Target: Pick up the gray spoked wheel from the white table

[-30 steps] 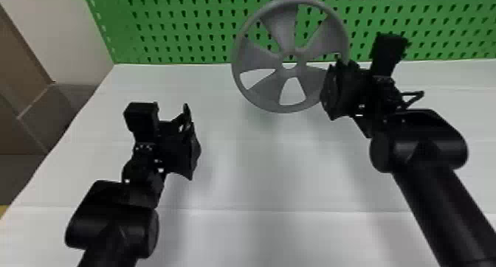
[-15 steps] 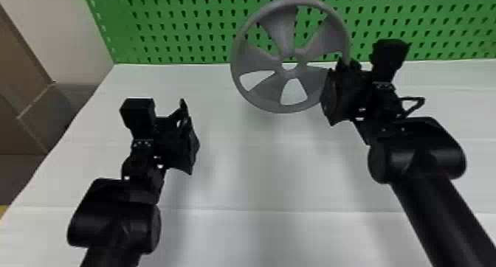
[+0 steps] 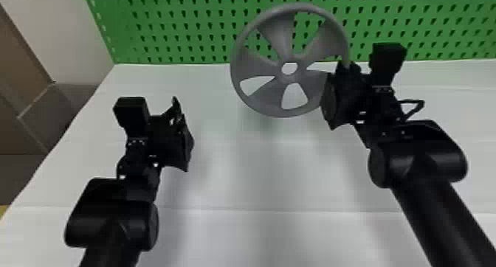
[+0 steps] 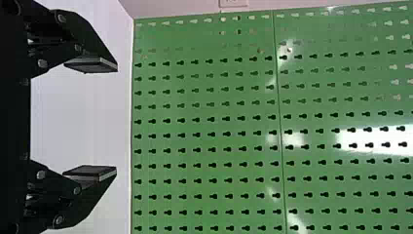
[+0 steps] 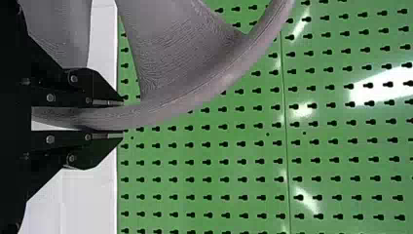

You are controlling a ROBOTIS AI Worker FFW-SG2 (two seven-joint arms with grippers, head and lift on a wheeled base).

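My right gripper [image 3: 341,76] holds the gray spoked wheel [image 3: 275,96] by the right side of its rim, and the wheel hangs tilted above the white table [image 3: 273,170]. In the right wrist view the rim of the wheel [image 5: 195,97] runs between the two fingers of the right gripper [image 5: 114,119], which are closed on it. My left gripper [image 3: 182,128] is over the table's left part, apart from the wheel. Its fingers stand wide apart with nothing between them in the left wrist view, where the left gripper [image 4: 114,119] faces the pegboard.
A green pegboard [image 3: 177,26] rises along the table's back edge, behind the wheel. The table's left edge slants down toward the front left, with a brown and gray surface [image 3: 22,126] beyond it.
The left gripper has shifted slightly up and to the left in the head view. The right gripper and the wheel have barely moved, with the wheel held throughout.
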